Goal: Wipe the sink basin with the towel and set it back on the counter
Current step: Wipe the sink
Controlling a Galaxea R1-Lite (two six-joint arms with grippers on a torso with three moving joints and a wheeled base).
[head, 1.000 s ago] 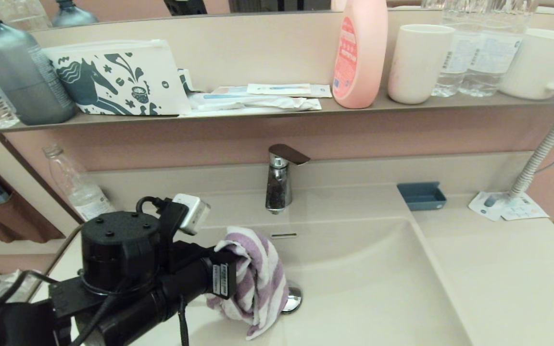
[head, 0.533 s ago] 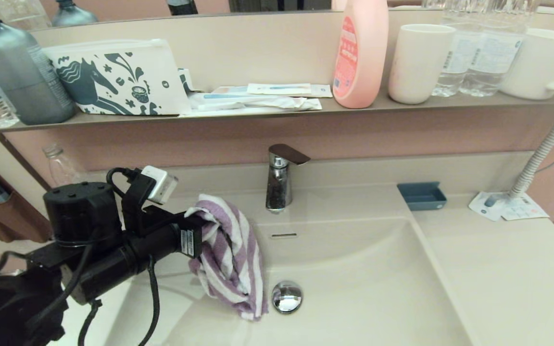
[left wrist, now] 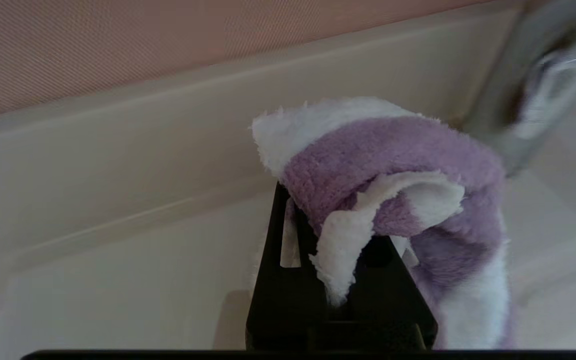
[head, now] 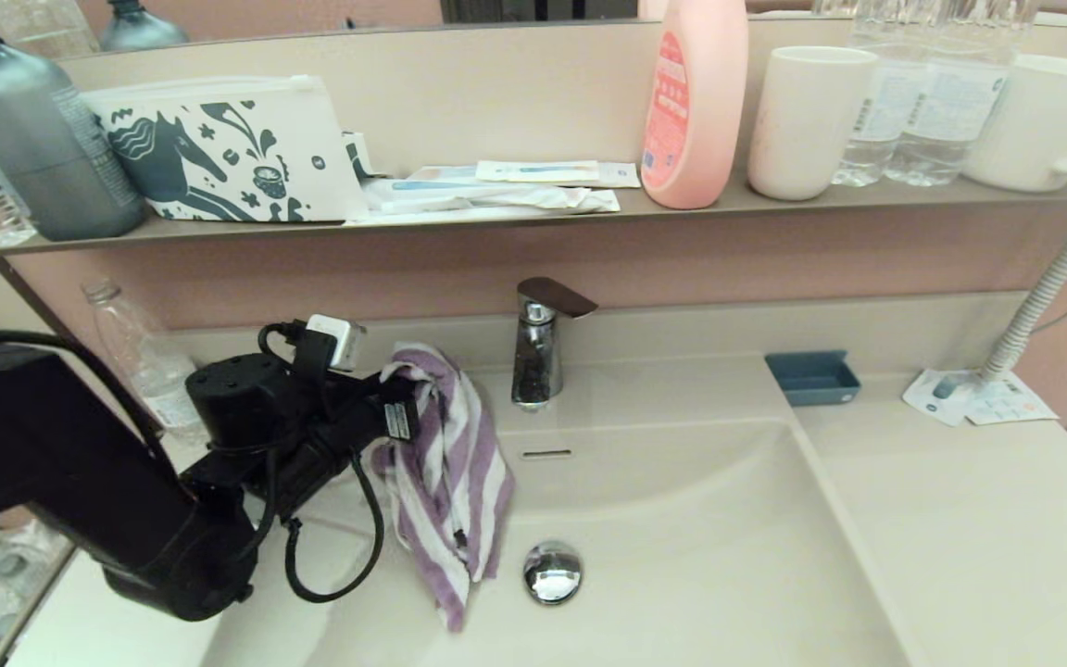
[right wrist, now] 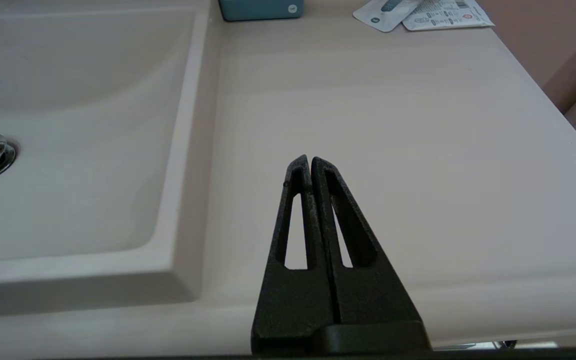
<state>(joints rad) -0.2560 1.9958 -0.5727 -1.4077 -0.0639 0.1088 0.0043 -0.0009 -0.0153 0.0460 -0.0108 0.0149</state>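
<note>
Purple-and-white striped towel (head: 445, 463) hangs from my left gripper (head: 404, 408), clamped in its fingers over the sink basin's (head: 700, 547) back-left corner, beside the faucet (head: 538, 347); its tail drops near the drain plug (head: 552, 572). Left wrist view: the cloth bunches over the pinching fingers (left wrist: 288, 260). Right wrist view: my right gripper (right wrist: 310, 162) sits pressed together, empty, above the counter (right wrist: 418, 150).

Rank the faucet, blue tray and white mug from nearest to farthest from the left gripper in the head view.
1. Faucet: just right of the left gripper.
2. Blue tray: on the counter, past the basin's right edge.
3. White mug: shelf, far right.
</note>
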